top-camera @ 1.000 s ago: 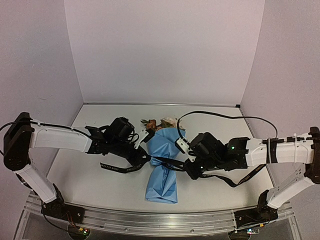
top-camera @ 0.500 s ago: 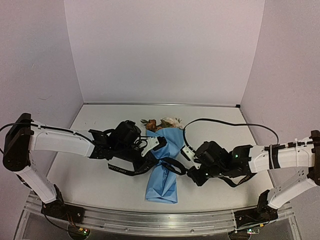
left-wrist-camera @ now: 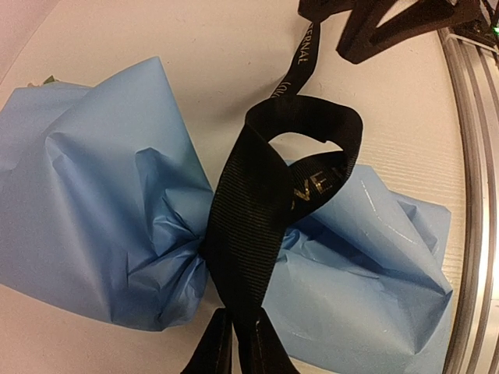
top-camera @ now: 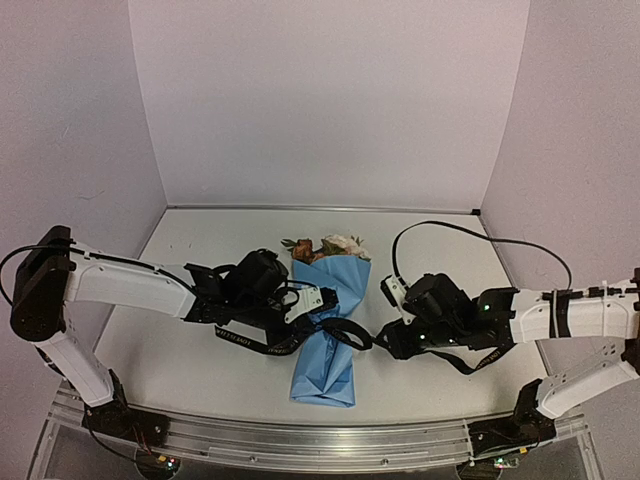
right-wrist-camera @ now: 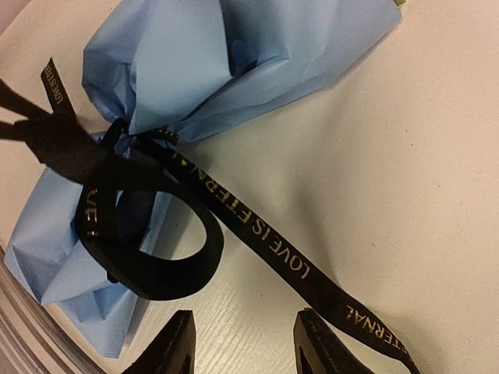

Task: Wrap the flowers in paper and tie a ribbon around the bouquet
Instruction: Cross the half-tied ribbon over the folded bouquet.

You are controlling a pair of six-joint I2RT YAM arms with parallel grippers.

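"What's the left gripper (left-wrist-camera: pixel 238 347) got?"

"Its jaws are pinched nearly closed on the long narrow black ribbon with pale lettering (left-wrist-camera: pixel 251 210). They hold it at the waist of the light blue cone-shaped paper bouquet (top-camera: pixel 325 370). The right gripper (right-wrist-camera: pixel 249 343) stands open with nothing in it, and 1 ribbon tail runs just beside it."

"And the bundle?"

"It's in the middle of the white desk (top-camera: pixel 200 235). The narrow end points to the near edge, the cream and orange blooms (top-camera: pixel 335 245) to the far edge."

"Risk?"

"The loop looks slack. I'd say a pull from 1 side alone could drag the bouquet or slip the tie, letting the paper spring open."
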